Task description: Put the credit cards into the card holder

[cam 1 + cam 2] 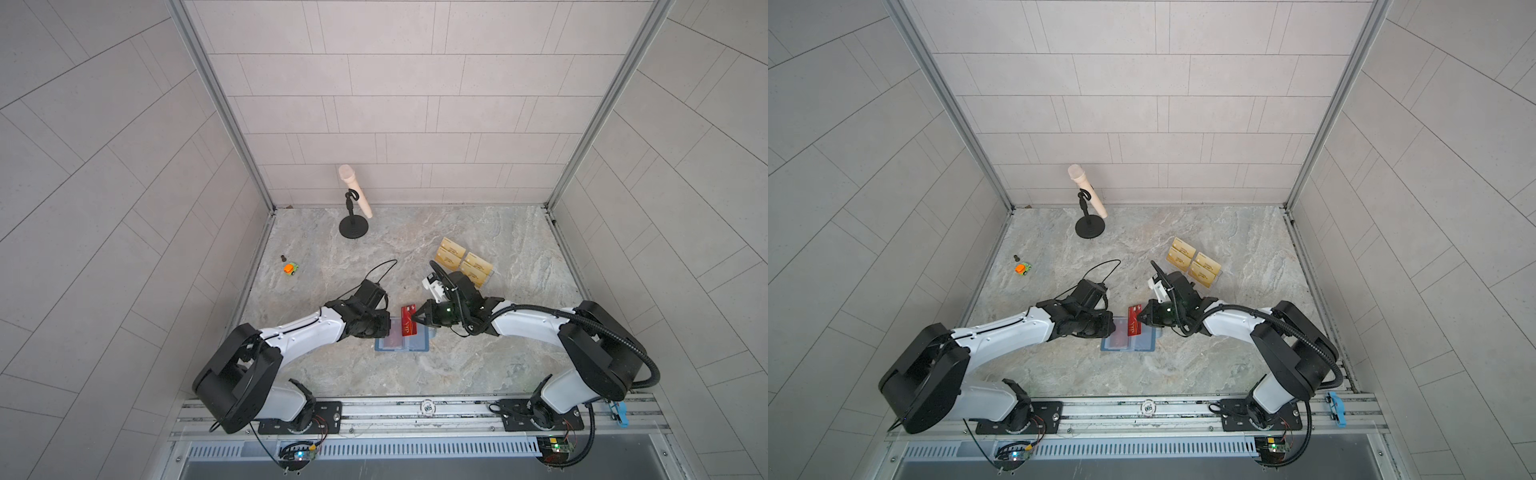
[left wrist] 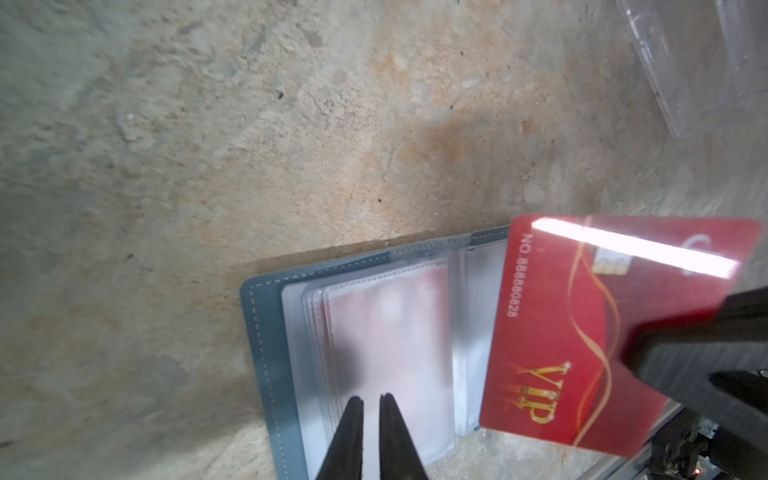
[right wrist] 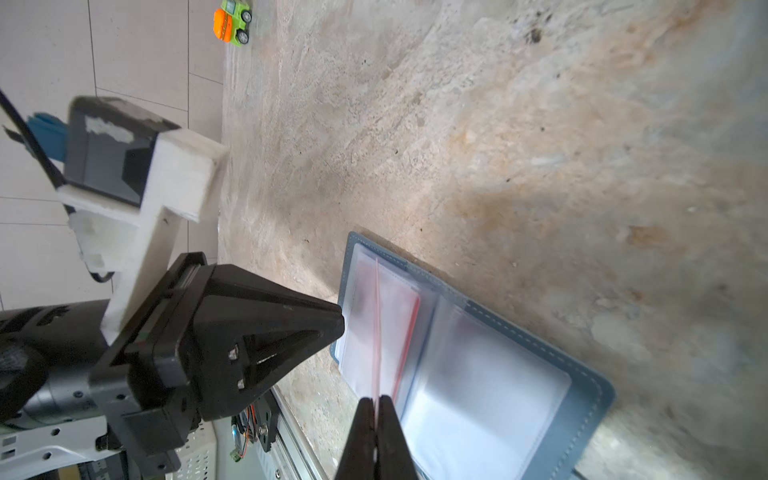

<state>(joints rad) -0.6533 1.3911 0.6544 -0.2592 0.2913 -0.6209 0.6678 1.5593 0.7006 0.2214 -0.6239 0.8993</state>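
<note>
**Card insertion, approach stage.** The card holder (image 1: pixel 417 344) lies open and flat on the worktop (image 1: pixel 457 365), near its 6 o'clock edge in both top views, with its clear sleeves facing up. 1 red card already shows through a sleeve.

The right pincer (image 3: pixel 376 401) is clamped on 1 edge of a credit card (image 2: pixel 602 332). It holds the card on edge above the holder's middle fold, apparently clear of it. The left pincer (image 2: pixel 370 400) hangs over the sleeve stack with its jaws narrow, a slit between them. Whether sleeve film is caught there cannot be told.

Pale gold cards (image 1: pixel 465 266) stand at 2 o'clock of the holder and a toy car (image 1: pixel 291 269) at 10 o'clock.

Likely faults:
- If the sleeve mouth is not lifted, the card's edge may skid over the film.
- The grip on 1 edge may let the glossy card pivot.
- The loose holder may slide under a push.
- The 2 pincers, close together, may collide.
</note>
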